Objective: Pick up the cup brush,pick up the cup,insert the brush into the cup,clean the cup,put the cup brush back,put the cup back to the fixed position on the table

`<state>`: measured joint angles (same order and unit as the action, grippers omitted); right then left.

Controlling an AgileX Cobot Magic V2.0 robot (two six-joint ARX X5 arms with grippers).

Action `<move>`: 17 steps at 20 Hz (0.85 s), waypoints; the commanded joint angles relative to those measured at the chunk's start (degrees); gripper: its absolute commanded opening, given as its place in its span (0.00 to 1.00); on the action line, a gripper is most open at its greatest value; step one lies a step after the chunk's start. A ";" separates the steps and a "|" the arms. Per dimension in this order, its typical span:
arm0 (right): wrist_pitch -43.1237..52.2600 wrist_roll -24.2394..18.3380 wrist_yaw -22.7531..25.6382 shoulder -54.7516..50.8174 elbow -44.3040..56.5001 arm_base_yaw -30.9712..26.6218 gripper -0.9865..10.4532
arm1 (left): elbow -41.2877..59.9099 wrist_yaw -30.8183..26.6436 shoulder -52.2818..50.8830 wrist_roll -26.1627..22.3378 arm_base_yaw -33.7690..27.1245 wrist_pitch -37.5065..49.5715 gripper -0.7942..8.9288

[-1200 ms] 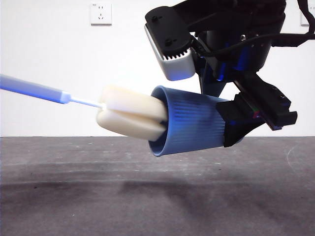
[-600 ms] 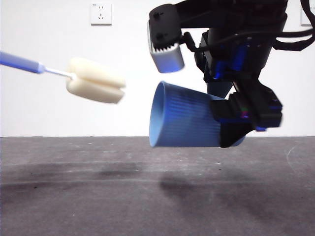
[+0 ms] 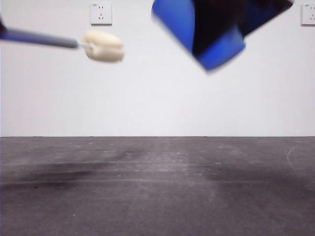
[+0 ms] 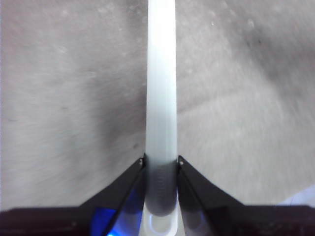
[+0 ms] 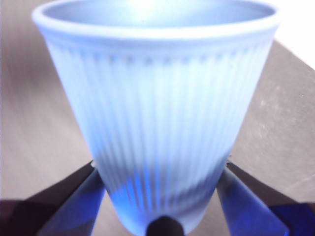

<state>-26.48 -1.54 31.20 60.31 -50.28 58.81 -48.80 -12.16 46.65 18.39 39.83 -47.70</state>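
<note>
Nearest, table (image 3: pixel 157 187), bare of legible markings. Above: left gripper (image 4: pixel 161 164) pinching cup brush (image 3: pixel 102 45) by its handle, aloft; right gripper (image 5: pixel 160 196) clamped on cup (image 3: pixel 216 29), aloft, blurred. Beyond: wall socket (image 3: pixel 101 13), no readable writing.

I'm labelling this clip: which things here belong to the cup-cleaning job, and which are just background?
Part of the job:
- cup brush, in the left claw
- cup, in the right claw
- table

Background:
- wall sockets
</note>
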 commanded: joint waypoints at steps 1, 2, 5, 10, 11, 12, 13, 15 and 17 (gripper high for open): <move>2.32 9.84 -2.80 -5.88 -0.13 0.00 0.08 | 5.29 -1.38 4.09 7.37 -0.61 10.51 0.07; 2.51 10.91 -3.37 -8.09 -0.13 0.00 0.08 | 6.80 -1.73 5.57 8.81 -0.90 13.97 0.07; 2.23 11.04 -3.48 -14.38 -0.13 0.00 0.08 | 9.92 -4.42 11.13 12.13 -2.12 20.70 0.07; 1.33 11.23 -4.09 -18.62 -0.13 0.02 0.08 | 10.99 -4.07 23.17 13.31 -2.58 30.21 0.07; 0.48 11.26 -4.13 -18.80 -0.13 0.02 0.08 | 10.99 -3.63 25.62 13.18 -2.51 31.63 0.07; -0.66 11.65 -4.09 -18.80 -0.13 0.02 0.08 | 10.99 -3.04 28.37 13.29 -2.40 33.05 0.07; -1.31 11.91 -4.09 -18.71 -0.13 0.02 0.08 | 10.99 -2.62 30.23 13.73 -2.38 33.99 0.07; -2.16 12.13 -4.09 -18.69 -0.13 0.02 0.08 | 10.99 -2.29 33.42 14.86 -2.36 36.11 0.07; -2.56 12.11 -4.11 -18.69 -0.13 0.02 0.08 | 10.99 -2.36 35.36 14.86 -2.32 37.70 0.07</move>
<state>-29.32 9.89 27.03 41.71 -50.30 58.81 -38.24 -14.39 81.78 32.67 37.41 -10.59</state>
